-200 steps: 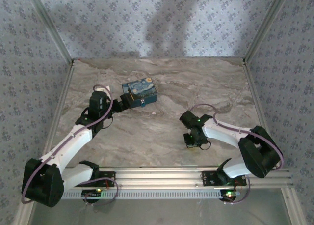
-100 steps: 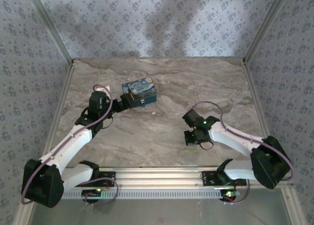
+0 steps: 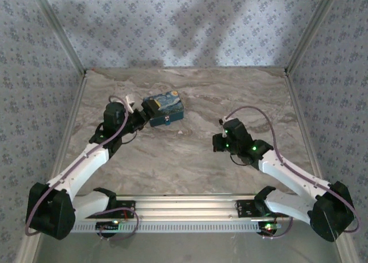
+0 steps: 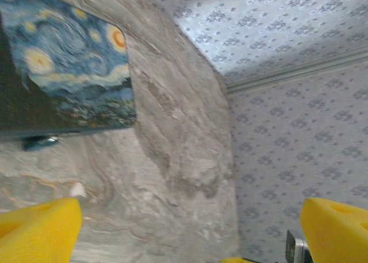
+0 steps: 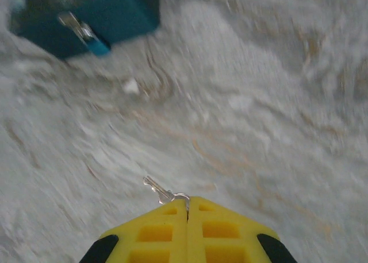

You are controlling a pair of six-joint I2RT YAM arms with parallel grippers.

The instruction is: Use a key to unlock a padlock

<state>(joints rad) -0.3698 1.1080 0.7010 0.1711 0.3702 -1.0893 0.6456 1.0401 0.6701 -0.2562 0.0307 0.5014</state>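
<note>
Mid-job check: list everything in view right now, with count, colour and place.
box: one, blue starry-night print, on the far left part of the table, next to the left pincer.
padlock: one, silvery with a blue bit, on the box's side face; blurred.
key: one, silver, sticking out of the right pincer's tips.
white speck: one, on the table near the box.
table: one, grey-brown marble pattern.
walls: pale blue-grey floral print, on three sides.
left pincer: one, yellow pads, open, facing the box's edge.
right pincer: one, yellow pads, shut on the key, over the table right of centre.
</note>
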